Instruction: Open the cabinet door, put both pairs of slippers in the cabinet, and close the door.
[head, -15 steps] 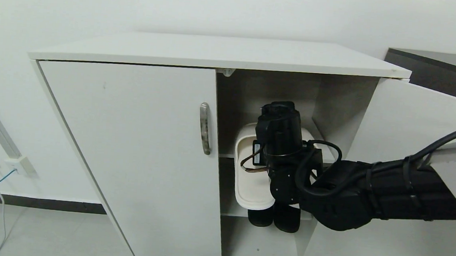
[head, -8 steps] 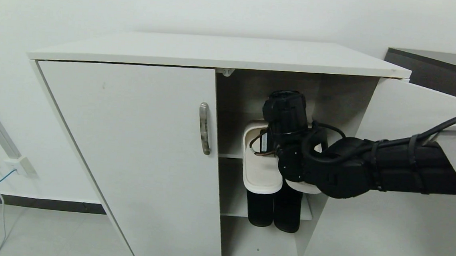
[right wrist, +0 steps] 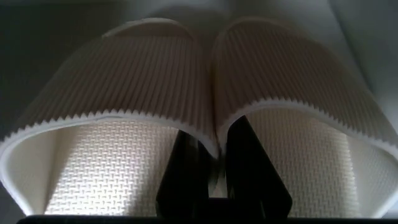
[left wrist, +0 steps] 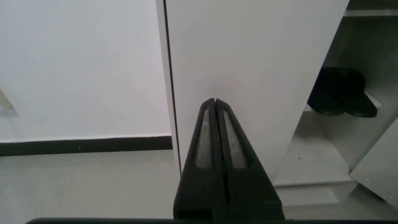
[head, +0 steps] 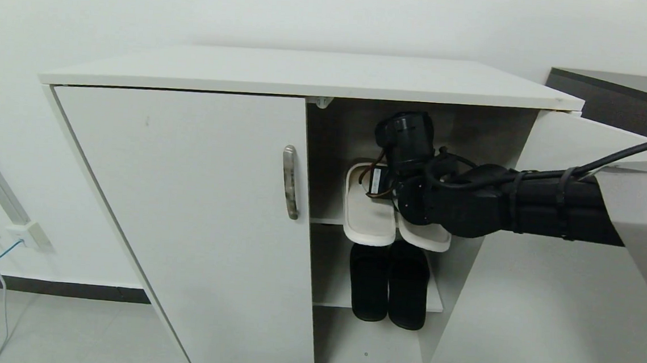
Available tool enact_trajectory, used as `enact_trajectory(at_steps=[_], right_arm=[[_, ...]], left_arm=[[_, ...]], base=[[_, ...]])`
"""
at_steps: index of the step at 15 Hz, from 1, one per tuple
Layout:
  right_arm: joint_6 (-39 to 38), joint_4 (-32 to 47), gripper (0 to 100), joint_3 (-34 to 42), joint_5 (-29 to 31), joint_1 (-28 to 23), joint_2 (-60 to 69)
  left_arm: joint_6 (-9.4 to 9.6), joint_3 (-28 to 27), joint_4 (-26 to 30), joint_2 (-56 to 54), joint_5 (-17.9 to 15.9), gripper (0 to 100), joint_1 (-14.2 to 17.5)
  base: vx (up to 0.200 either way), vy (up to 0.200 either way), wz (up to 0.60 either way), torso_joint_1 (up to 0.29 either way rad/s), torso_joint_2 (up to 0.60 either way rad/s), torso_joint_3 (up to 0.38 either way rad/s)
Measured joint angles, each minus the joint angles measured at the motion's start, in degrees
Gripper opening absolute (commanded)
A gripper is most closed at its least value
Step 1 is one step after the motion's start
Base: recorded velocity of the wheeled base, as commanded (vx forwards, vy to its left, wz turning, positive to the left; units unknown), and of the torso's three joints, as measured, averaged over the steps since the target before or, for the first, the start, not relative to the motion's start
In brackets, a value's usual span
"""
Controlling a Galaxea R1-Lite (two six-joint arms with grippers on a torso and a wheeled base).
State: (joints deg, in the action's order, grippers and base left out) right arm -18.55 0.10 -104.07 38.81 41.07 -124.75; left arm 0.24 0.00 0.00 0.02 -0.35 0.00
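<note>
Our right gripper (right wrist: 214,171) has its fingers (right wrist: 186,168) slid in under the straps of the white slippers (right wrist: 143,81), clamped on the two inner strap edges where they meet, so the pair is held side by side. The pair sits toes-in at the upper shelf (head: 323,221) of the cabinet (head: 308,75), heels sticking out past the shelf's front edge; we cannot tell whether the soles rest on it. Just below, the black slippers (head: 387,285) lie together on the lower shelf (head: 328,273), heels over its edge. The right door (head: 552,163) stands wide open, with our right arm reaching in past it. The left door (head: 185,206) is shut, its handle (head: 290,182) beside the opening. Our left gripper (left wrist: 214,143) hangs before that door, fingers pressed together on nothing.
</note>
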Motion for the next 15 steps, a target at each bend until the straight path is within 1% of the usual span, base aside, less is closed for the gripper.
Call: enact_trajectory(at_steps=[6, 11, 15], right_arm=[[5.4, -3.2, 0, -5.8, 0.3, -2.0, -4.4], [6.5, -2.8, 0, -9.0, 0.2, -3.3, -6.9], [6.5, -2.3, 0, -9.6, 0.1, -3.8, -7.8]], left_arm=[[-0.04, 0.0, 0.0, 0.0, 0.1, 0, 0.0], [-0.06, -0.1, 0.0, 0.0, 0.1, 0, 0.0], [-0.06, 0.0, 0.0, 0.0, 0.2, 0, 0.0]], base=[[0.000, 0.000, 0.00, 0.000, 0.00, 0.000], [0.000, 0.000, 0.00, 0.000, 0.00, 0.000], [0.000, 0.000, 0.00, 0.000, 0.00, 0.000]])
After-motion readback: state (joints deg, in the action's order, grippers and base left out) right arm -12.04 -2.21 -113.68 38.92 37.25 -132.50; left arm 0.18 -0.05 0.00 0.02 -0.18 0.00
